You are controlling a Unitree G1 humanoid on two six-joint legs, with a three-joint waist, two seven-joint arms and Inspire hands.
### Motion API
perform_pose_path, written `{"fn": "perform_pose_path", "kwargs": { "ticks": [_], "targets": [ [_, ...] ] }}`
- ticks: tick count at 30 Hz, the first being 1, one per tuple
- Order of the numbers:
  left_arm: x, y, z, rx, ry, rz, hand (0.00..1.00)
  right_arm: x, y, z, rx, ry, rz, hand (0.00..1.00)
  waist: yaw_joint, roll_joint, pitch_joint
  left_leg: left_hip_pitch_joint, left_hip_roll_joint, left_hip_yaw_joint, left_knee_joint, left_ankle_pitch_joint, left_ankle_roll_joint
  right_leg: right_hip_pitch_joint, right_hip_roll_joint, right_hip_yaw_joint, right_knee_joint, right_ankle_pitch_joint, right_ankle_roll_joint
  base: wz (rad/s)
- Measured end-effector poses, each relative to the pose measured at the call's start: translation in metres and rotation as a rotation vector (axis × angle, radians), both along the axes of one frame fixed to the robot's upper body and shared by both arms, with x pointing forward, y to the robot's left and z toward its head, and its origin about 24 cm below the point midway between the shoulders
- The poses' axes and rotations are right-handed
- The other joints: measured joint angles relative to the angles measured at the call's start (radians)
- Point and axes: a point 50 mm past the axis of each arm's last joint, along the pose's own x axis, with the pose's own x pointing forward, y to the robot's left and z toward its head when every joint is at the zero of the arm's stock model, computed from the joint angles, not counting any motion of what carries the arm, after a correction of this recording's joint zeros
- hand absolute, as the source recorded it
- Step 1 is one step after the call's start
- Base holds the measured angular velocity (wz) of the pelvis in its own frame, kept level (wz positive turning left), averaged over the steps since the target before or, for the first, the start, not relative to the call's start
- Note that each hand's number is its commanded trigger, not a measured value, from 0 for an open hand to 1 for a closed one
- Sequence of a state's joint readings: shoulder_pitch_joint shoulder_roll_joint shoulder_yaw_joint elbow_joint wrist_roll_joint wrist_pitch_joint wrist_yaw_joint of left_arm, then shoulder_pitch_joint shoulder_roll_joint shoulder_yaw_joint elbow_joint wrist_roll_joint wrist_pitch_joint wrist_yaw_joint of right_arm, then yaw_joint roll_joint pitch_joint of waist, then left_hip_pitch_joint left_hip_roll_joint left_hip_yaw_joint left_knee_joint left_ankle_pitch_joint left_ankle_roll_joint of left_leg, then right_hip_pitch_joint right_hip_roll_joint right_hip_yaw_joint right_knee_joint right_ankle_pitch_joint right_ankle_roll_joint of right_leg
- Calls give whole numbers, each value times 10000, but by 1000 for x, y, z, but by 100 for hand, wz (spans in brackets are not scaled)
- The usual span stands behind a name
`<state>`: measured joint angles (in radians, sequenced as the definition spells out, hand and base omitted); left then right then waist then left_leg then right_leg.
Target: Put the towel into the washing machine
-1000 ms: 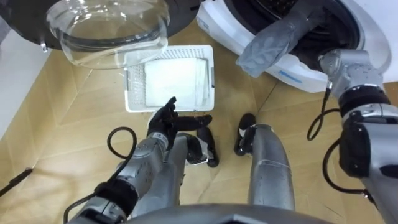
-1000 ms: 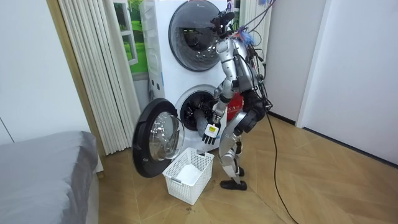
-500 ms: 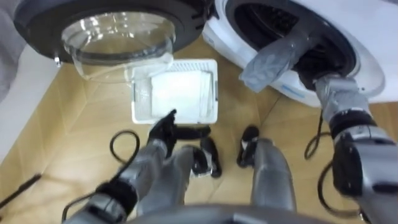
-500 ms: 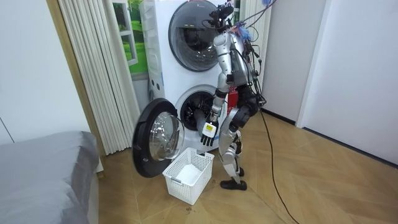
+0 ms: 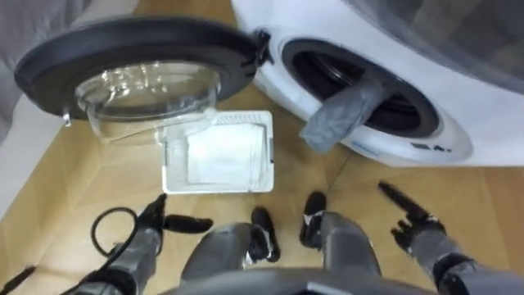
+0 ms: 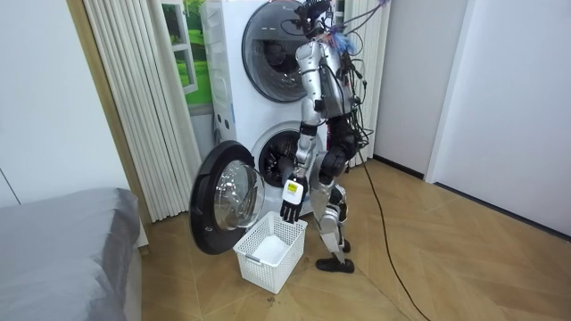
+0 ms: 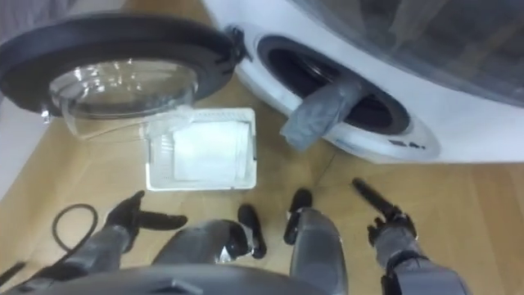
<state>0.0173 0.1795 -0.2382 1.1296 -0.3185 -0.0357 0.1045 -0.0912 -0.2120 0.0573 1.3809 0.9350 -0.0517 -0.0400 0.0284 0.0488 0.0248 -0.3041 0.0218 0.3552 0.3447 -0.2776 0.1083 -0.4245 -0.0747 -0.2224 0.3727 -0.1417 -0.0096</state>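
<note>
1. The towel hung half out of the washer. One end was inside the drum and the other draped over the lower rim. Neither hand held it.
2. Its long axis slanted from the drum down toward the left. It lay up and to the left of the right hand's fingers, well apart, with bare floor between.
3. The right hand was the nearer. Its fingers were mostly straight and empty, pointing roughly toward the towel's hanging end.
4. The left hand lay farther off, with the towel up and well to the right of its fingertips. Those fingers were also straight and held nothing.
5. The basket sat just beyond the left fingers, between them and the open door.
6. The next move would likely fall to the right hand: reach up and left, then push the hanging end inward.
</note>
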Motion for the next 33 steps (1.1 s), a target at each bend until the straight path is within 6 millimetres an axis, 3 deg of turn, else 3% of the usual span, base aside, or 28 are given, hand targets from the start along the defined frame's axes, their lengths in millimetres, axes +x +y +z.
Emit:
{"fn": "perform_pose_path", "kwargs": {
  "ticks": [3,4,6,9,13,17,19,28,33],
  "targets": [
    [-18,4,-4,13,438,322,0,-20,1,-4,160,365,323,0,-116,-44,-63,754,-13,57,-460,72,-85,677,117,52,-365,87,13,-10],
    [-27,7,-5,26,628,588,0,-26,1,-5,177,547,696,0,-233,-72,-136,1020,-12,41,-573,88,-112,961,163,60,-515,87,14,-6],
    [-41,13,-6,129,821,1018,0,-34,3,-7,280,705,1198,0,-242,-122,-207,1451,-20,48,-857,133,-185,1343,257,124,-723,113,14,-6],
    [-57,17,-7,246,1185,1362,0,-48,6,-9,369,1069,1551,0,-239,-127,-243,1988,-2,46,-1261,160,-232,1869,369,104,-1025,169,3,-1],
    [-74,20,-8,332,1658,1513,0,-63,9,-12,555,1580,2274,0,-266,-134,-235,2499,5,-27,-1529,208,-313,2403,457,-8,-1351,200,-3,3],
    [-81,21,-9,406,1902,1444,0,-62,11,-12,561,1649,2863,0,-287,-192,-204,2666,6,-30,-1598,222,-336,2568,498,-27,-1425,196,2,0],
    [-84,22,-9,512,2154,1388,0,-61,13,-12,601,1767,3187,0,-268,-296,-132,2914,19,-52,-1695,215,-362,2844,562,-30,-1583,197,2,0],
    [-94,25,-9,894,3166,856,0,-65,19,-14,855,2174,3503,0,-207,-511,-143,3499,38,-128,-1813,184,-417,3518,655,123,-1905,177,36,-1],
    [-96,27,-9,1088,3501,617,0,-67,23,-15,1063,2290,3492,0,-243,-531,-150,3804,16,-477,-1826,173,-435,3926,672,166,-2054,155,73,6]
  ]
}}
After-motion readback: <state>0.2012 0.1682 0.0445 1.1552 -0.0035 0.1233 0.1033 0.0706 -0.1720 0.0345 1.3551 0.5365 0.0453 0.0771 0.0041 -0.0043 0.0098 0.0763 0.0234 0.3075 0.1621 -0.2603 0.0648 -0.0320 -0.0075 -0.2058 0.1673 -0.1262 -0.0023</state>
